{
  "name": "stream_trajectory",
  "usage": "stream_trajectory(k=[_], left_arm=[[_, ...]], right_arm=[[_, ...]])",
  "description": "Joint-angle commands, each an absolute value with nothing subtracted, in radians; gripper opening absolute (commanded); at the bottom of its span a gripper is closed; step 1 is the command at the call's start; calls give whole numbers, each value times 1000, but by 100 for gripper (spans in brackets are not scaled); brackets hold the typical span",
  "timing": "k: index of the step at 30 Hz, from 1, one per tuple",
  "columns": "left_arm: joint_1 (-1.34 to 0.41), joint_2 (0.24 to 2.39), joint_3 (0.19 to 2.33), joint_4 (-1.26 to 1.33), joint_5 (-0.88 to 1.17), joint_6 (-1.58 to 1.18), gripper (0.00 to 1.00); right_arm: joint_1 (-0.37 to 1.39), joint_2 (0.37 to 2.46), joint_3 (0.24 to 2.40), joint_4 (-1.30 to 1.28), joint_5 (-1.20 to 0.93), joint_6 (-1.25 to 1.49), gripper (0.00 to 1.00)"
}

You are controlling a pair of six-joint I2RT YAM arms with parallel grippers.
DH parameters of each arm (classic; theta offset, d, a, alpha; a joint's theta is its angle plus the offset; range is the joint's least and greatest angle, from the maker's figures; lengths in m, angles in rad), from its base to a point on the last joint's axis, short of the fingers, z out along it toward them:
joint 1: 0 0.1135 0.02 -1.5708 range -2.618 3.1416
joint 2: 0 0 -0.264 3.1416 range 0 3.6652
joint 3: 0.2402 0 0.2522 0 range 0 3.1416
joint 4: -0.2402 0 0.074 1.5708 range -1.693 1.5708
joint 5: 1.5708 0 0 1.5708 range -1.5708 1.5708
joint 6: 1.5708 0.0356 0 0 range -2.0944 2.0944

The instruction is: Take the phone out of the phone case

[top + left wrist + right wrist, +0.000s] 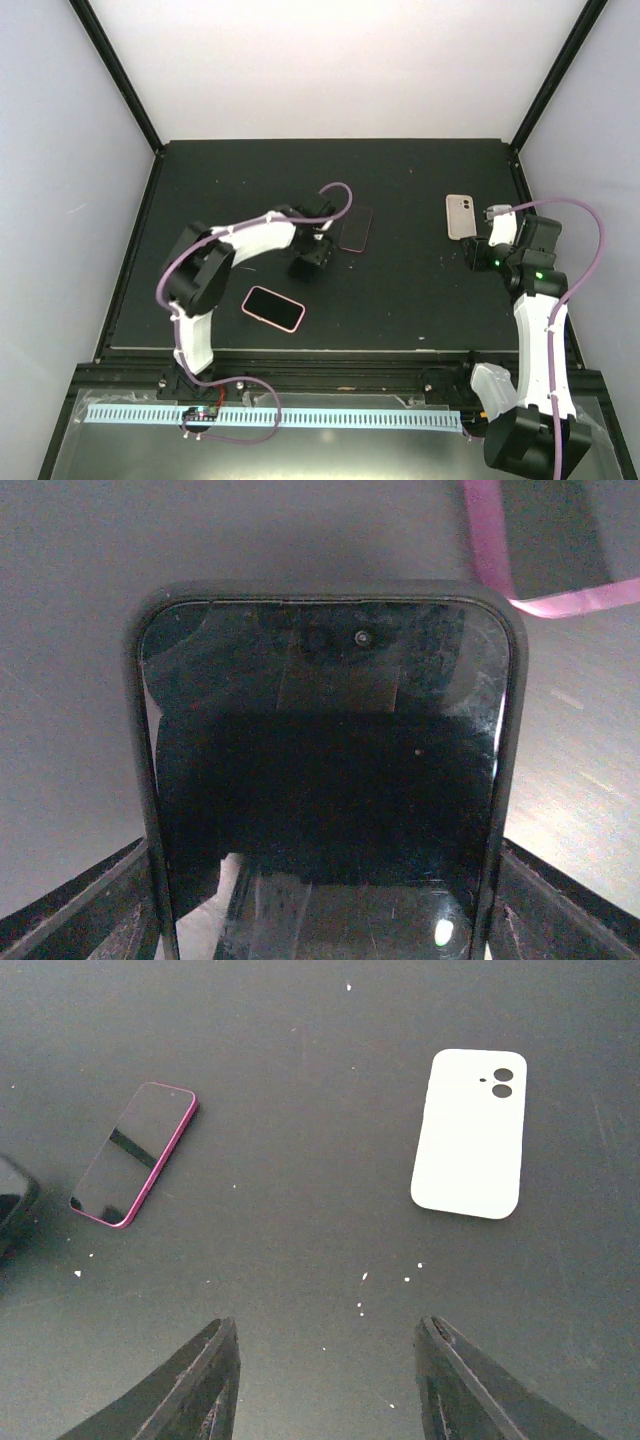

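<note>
- Left gripper (322, 858) was clamped on the phone case (320, 592); its dark fingers (90, 905) pressed against both long edges, one on each side.
- Phone (325, 780) sat fully inside that dark case, screen toward the wrist camera. The rim wrapped the top edge and both sides. Glass was black, smudged and scratched, with a small lens near the top.
- From overhead, this gripped phone was around mid-table, slightly left of centre, under the outstretched left arm. Could not tell whether its lower end touched the table (420, 300).
- A pink-rimmed phone (355, 230) lay flat, screen up, just beside the left gripper on its far right side. Its corner showed at the upper right of the left wrist view.
- A second pink-rimmed phone (272, 308) lay flat and angled, nearer the arm bases, apart from the gripper.
- Right gripper (328, 1332) hung above the dark surface with fingers spread wide and nothing between them.
- A white case (470, 1145) lay flat, back up, with two round camera holes at one end, near the right gripper. Whether a phone sat in it could not be told.
- Small white specks dotted the table in front of the right gripper.
</note>
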State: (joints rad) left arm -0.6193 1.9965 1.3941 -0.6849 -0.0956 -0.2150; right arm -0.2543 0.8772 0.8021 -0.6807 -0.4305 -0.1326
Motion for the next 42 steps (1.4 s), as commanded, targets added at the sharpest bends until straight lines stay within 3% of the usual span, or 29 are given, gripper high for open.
stream_trajectory(k=[1,7,14,17,29,37,42], left_arm=[[-726,1726,1231,-389,-93,-374,43],[-849,1525,1092,-221,-123,-558,41],[-951,1343,929,58,-293,-674,33],[-963,1302,914,105,-362,-706,32],[-1016,1203,823,340,-444,-771,30],[-1069,1192,821,329,-514,-790,28],[-1121,1191,833,311,-594,-778,28]], right_arm=[[-258,903,833,-680,-455,-153,48],[-257,877,836,-710,-554,-217,46],[-228,736,822,-776,-1019,-386,47],[-154,721,814,-662,-1000,-273,57],[478,923,911,-571,-530,-228,53],[593,1107,997,-508,-557,-90,42],[594,1143,1051,-537,-547,-59,20]])
